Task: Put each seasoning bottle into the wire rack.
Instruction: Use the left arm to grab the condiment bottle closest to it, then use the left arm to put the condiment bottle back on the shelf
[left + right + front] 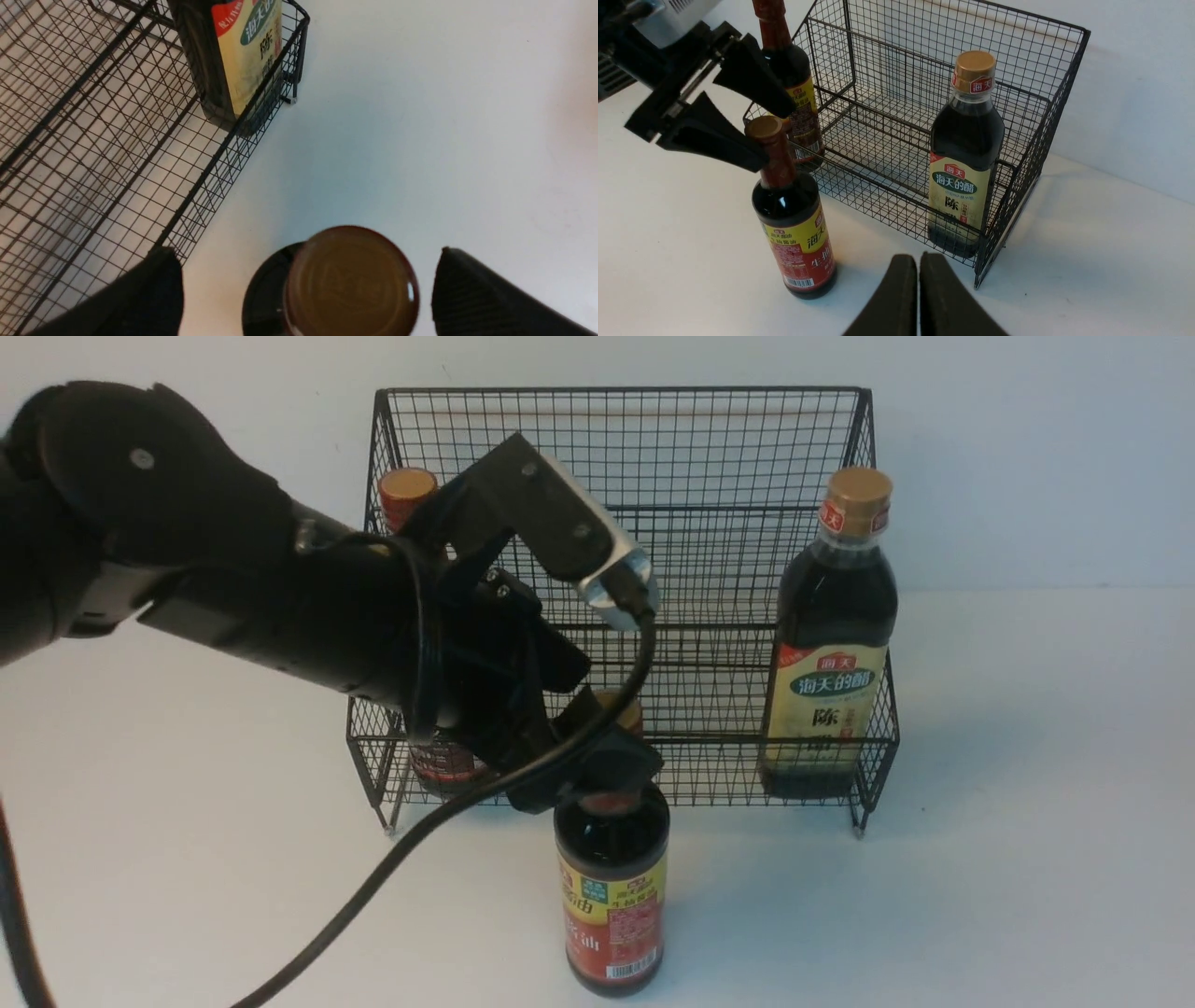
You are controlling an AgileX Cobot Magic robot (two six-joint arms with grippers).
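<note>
One slim seasoning bottle (611, 896) with a red neck and a yellow-and-red label stands upright on the white table, just in front of the wire rack (709, 457). My left gripper (611, 761) is open and straddles its neck. In the left wrist view the tan cap (350, 284) lies between the fingers (154, 289), touching neither. A second slim bottle (408, 490) stands in the rack's left end, mostly hidden by my arm. The broad bottle (831, 644) with a cream label stands in the right end. My right gripper (919, 255) is shut and holds nothing, high over the table.
A black cable (392, 868) hangs from the left wrist down across the table in front of the rack's left foot. The rack's front rail (224, 144) runs close to the left gripper. A white wall rises behind the rack.
</note>
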